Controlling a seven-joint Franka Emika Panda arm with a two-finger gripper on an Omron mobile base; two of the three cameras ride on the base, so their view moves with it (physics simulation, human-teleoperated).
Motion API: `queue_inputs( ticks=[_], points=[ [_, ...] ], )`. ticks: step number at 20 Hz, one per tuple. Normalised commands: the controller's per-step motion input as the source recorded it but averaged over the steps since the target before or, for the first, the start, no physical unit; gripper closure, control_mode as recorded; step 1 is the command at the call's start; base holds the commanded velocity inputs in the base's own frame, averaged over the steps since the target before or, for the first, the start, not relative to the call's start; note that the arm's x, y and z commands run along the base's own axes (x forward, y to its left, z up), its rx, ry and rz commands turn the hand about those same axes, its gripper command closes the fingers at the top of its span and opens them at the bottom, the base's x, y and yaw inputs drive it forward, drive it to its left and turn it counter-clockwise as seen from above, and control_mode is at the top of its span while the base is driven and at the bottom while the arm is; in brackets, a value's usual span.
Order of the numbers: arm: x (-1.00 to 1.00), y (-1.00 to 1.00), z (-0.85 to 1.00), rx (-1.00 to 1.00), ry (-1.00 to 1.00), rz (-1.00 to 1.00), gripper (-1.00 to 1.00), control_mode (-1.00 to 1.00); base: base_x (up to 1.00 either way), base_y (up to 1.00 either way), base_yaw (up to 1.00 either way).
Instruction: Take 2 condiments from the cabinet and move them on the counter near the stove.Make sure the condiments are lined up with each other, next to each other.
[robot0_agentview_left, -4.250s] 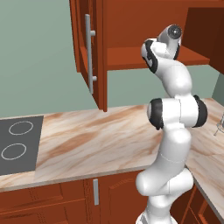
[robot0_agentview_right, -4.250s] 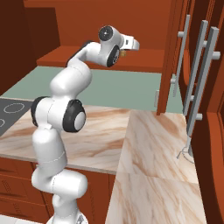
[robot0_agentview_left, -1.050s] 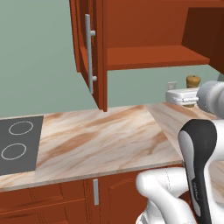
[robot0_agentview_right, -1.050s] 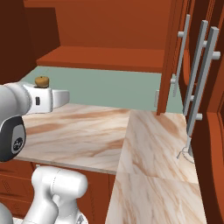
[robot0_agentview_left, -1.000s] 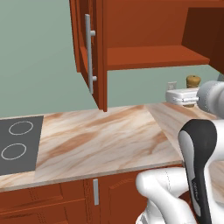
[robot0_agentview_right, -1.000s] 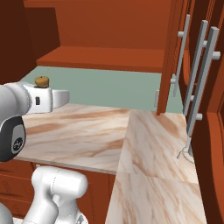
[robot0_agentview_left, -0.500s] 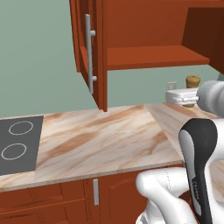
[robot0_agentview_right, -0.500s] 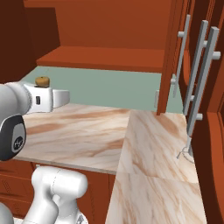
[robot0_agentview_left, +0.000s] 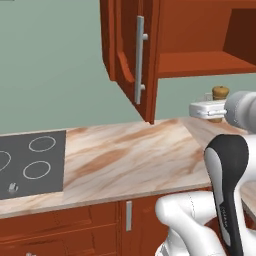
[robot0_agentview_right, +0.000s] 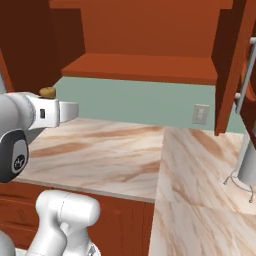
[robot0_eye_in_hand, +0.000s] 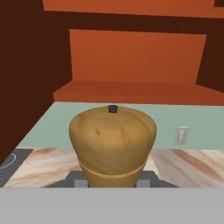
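My gripper is shut on a tan-brown wooden shaker, one of the condiments, and its domed top with a small black knob looms close in the hand view. From the left base view the shaker pokes up behind the white hand, held above the right end of the marble counter. The right base view has the shaker at the far left. Above and behind hangs the open cabinet, its shelf bare. The stove lies far left.
The open cabinet door with its silver bar handle juts out over the counter between stove and gripper. A wall outlet sits under the cabinet. A metal stand and another door are at the right.
Since the earliest frames the arm has come down from the cabinet and now holds the shaker low over the counter. Over the last second my base has visibly moved.
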Motion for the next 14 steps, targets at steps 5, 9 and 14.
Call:
queue_inputs(
  ticks=[5, 9, 14],
  points=[
    [0.0, 0.0, 0.0, 0.0, 0.0, 0.0, 1.0, 1.0, -0.77, 0.0, 0.0],
    [0.0, 0.0, 0.0, 0.0, 0.0, 0.0, 1.0, 1.0, -1.0, 0.1, 0.0],
    [0.0, 0.0, 0.0, 0.0, 0.0, 0.0, 1.0, 1.0, -1.0, 0.3, 0.0]
  ],
)
